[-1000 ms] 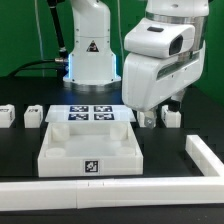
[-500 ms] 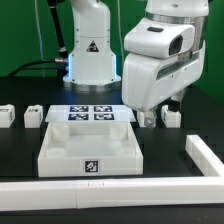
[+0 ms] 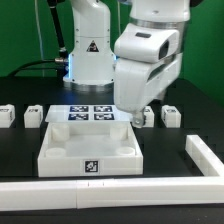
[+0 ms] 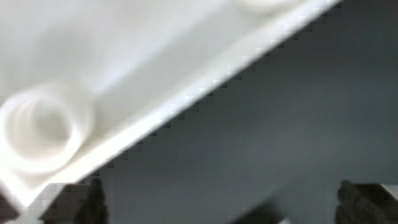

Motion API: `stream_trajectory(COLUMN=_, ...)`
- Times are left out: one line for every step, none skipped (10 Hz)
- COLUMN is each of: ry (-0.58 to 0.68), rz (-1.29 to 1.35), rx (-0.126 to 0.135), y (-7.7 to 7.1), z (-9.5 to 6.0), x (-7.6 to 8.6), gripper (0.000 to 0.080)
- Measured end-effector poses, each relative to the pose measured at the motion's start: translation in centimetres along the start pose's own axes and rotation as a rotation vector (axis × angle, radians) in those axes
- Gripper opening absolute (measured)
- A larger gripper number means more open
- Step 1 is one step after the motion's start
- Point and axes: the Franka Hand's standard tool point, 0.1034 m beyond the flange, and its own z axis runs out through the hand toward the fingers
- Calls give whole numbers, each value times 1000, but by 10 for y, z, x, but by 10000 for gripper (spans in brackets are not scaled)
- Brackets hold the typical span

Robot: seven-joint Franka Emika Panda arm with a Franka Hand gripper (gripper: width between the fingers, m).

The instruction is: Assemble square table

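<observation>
Nearest me in the exterior view, a long white bar fence (image 3: pixel 110 189) runs along the front edge of the black desk (image 3: pixel 165 150). A second stretch lies by the edge on the exterior view's right.

Just behind the front bar, mid-desk, I see the square table top (image 3: pixel 60 163). It is a white tray with a raised rim, open side up, and it has a black-and-white tag (image 3: pixel 90 167) on its front wall. Past its far rim the marker board (image 3: pixel 90 113) lies flat.

Level with that board, two small white leg blocks (image 3: pixel 33 117) stand toward the desk's edge on the exterior view's left. Two more stand toward the edge on the exterior view's right.

The gripper (image 4: pixel 222 203) hangs over the top's far corner on the exterior view's right, near the closest block. In the wrist view its dark fingers (image 4: pixel 80 202) are spread wide with nothing between them. Below them I see a white slanting edge with a round ring (image 4: pixel 39 130), set against the dark desk.

Farthest back stands the arm's white base (image 3: pixel 88 50).
</observation>
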Motion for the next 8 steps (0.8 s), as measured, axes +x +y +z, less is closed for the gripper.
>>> stream_trajectory(ry=-2, rz=-114, rx=6, y=-10, z=7, x=-21, gripper=650)
stream_trajectory(ry=1, rz=-212, rx=10, y=-16, z=14, x=-42, gripper=650)
stream_trajectory(ry=1, rz=-282, rx=22, y=-19, z=22, x=-62, gripper=650)
stream_trajectory(ry=3, rz=-389, rx=34, y=-17, z=25, x=-79, gripper=650)
stream_trajectory(ry=9, rz=-484, rx=13, y=-3, z=8, x=-98, gripper=650)
stream_trajectory(ry=14, rz=-504, rx=12, y=-4, z=12, x=-110, gripper=650)
stream_trajectory(ry=18, rz=-517, rx=23, y=-3, z=21, x=-117, gripper=650)
stream_trajectory(ry=27, rz=-508, rx=22, y=-7, z=38, x=-119, gripper=650)
